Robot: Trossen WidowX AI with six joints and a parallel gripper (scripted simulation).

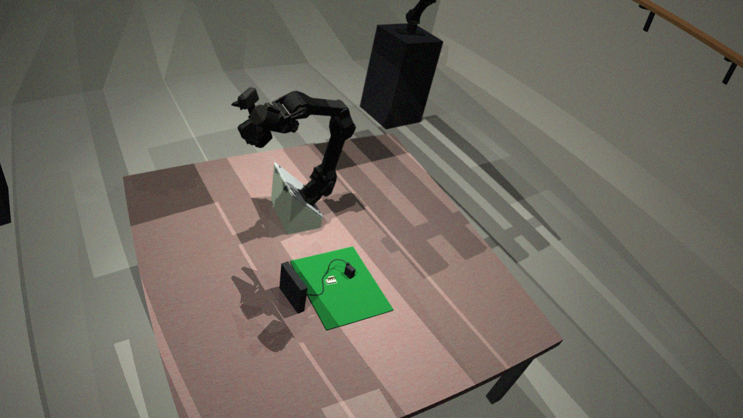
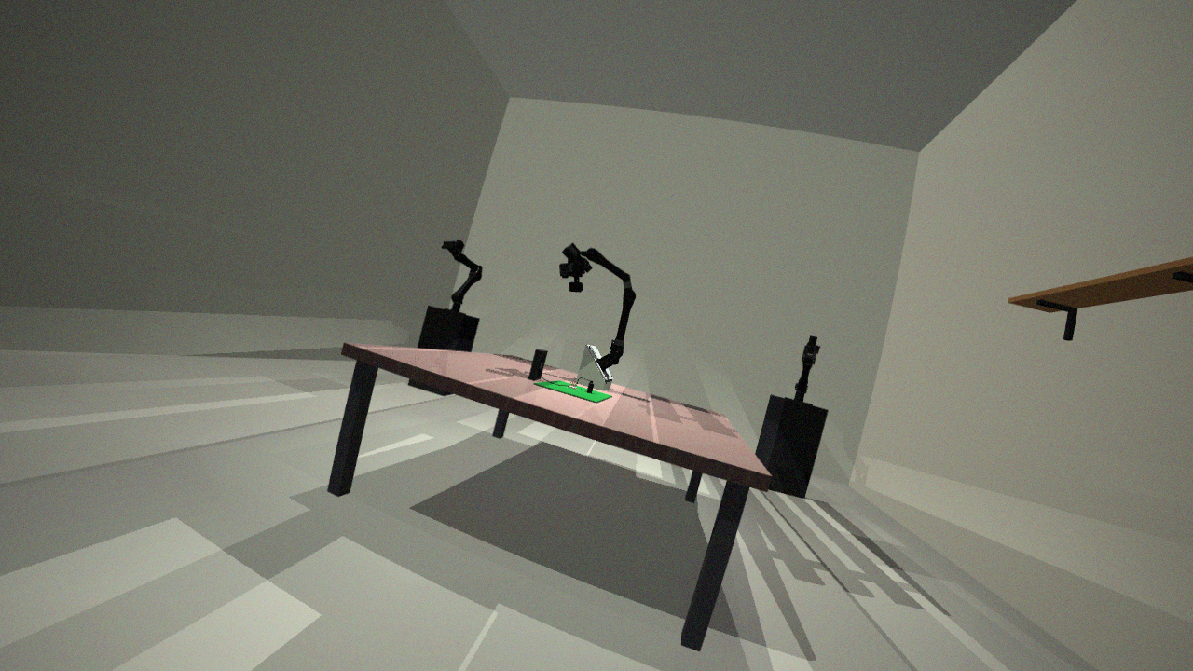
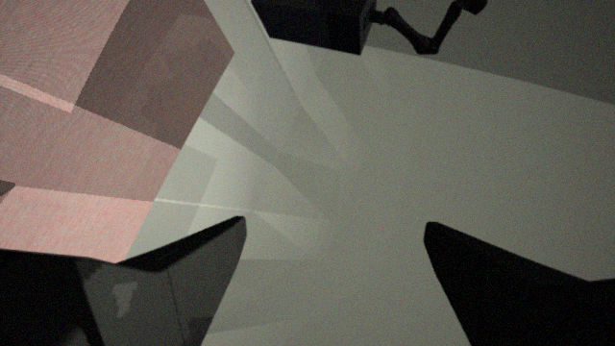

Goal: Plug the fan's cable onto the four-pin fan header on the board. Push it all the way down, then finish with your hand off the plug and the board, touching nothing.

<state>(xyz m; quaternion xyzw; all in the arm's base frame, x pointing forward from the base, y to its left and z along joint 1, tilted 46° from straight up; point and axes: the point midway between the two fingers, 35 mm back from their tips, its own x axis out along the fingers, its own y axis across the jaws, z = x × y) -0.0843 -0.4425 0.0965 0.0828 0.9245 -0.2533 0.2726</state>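
A green board (image 1: 358, 301) (image 2: 598, 397) lies on the table. The white four-pin header (image 1: 331, 280) stands on it with its pins showing and no plug on it. The small black plug (image 1: 349, 270) (image 2: 589, 387) stands on the board beside the header, apart from it. A thin black cable (image 1: 324, 284) loops from the plug to the dark fan (image 1: 292, 287) (image 2: 538, 364), which stands upright at the board's edge. My gripper (image 3: 334, 229) (image 2: 566, 259) is open and empty, high above the table and well away from the plug. The wrist view shows neither plug nor board.
A pale angled stand (image 1: 296, 220) (image 2: 596, 363) carries my arm's base, behind the board. The pink table (image 1: 436, 338) (image 2: 500, 388) ends beyond the stand. Dark pedestals (image 1: 397, 78) (image 2: 792, 438) (image 3: 317, 21) with other arms stand off the table. A wooden shelf (image 1: 691, 31) (image 2: 1109, 283) is on the wall.
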